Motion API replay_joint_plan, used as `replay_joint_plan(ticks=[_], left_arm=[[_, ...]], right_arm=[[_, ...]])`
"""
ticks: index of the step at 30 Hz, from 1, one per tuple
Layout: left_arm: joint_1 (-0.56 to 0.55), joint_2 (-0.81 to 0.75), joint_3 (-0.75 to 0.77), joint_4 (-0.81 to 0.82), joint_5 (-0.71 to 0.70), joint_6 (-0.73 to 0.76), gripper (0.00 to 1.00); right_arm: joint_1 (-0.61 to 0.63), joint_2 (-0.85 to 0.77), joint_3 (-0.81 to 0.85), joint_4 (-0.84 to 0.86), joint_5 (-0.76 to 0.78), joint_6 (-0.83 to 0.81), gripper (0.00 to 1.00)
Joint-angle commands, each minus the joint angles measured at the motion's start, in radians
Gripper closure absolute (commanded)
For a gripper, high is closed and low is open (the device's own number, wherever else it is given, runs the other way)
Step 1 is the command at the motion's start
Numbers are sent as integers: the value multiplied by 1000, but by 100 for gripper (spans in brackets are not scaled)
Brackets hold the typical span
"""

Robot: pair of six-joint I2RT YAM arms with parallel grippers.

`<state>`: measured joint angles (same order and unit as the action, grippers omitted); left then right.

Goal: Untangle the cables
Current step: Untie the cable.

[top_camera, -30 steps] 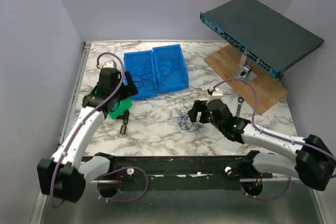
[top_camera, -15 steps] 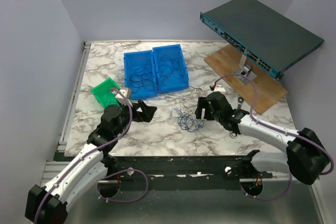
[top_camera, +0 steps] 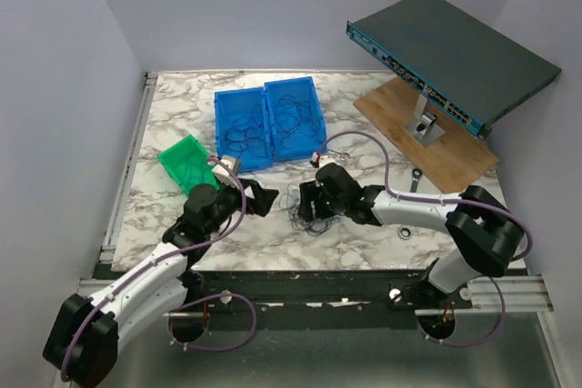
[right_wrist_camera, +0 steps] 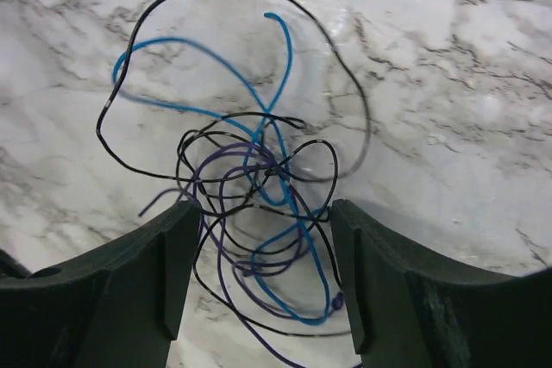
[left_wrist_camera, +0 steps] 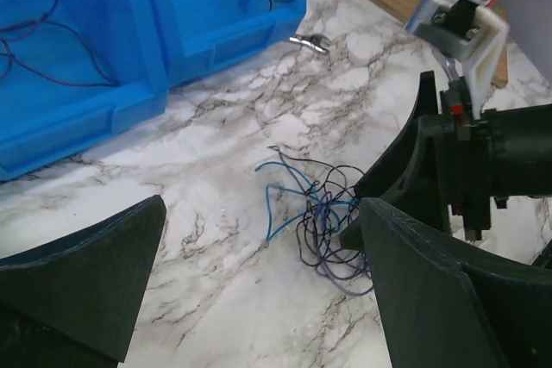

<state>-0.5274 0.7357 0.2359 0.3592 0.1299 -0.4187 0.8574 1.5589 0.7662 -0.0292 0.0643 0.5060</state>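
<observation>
The cables (top_camera: 307, 210) are a small tangle of thin blue, black and purple wires on the marble table, right of centre. My right gripper (top_camera: 316, 201) is open and low over the tangle. In the right wrist view the gripper (right_wrist_camera: 263, 260) has the wires (right_wrist_camera: 259, 183) looping between its fingers (right_wrist_camera: 392, 277). My left gripper (top_camera: 258, 197) is open and empty, just left of the tangle and pointing at it. In the left wrist view the left gripper (left_wrist_camera: 259, 286) frames the wires (left_wrist_camera: 321, 217), with the right gripper (left_wrist_camera: 448, 170) behind them.
Two blue bins (top_camera: 270, 122) holding more thin wires stand at the back centre. A green bin (top_camera: 185, 163) is at the left. A network switch (top_camera: 450, 56) stands tilted on a wooden board (top_camera: 435, 147) at the back right. A silver wrench (top_camera: 414, 184) lies beside the board.
My left arm has swung from the green bin forward and right, toward the tangle. My right gripper has moved left and now sits over the tangle.
</observation>
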Motion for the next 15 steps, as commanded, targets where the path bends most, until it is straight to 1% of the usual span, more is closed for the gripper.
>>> replay_joint_plan(ticks=[1, 5, 7, 10, 11, 13, 14, 15], left_arm=[[-8, 111, 73, 5, 83, 9, 2], [-8, 180, 100, 2, 124, -4, 3], [-8, 198, 108, 6, 142, -9, 5], [-8, 213, 115, 6, 162, -12, 7], [-8, 216, 116, 5, 167, -12, 7], [-8, 225, 120, -2, 168, -14, 10], [-9, 232, 124, -8, 168, -14, 12], [-8, 239, 126, -12, 171, -14, 14]], right_arm=[[22, -48, 23, 46, -21, 35, 32], [22, -131, 7, -25, 36, 28, 29], [22, -150, -6, -37, 39, 16, 36], [22, -132, -17, -34, 11, -23, 37], [22, -119, -12, -44, 9, -34, 38], [22, -88, -4, -52, 23, -52, 50], [22, -70, -3, -52, 26, -63, 52], [22, -57, -1, -48, 26, -71, 52]])
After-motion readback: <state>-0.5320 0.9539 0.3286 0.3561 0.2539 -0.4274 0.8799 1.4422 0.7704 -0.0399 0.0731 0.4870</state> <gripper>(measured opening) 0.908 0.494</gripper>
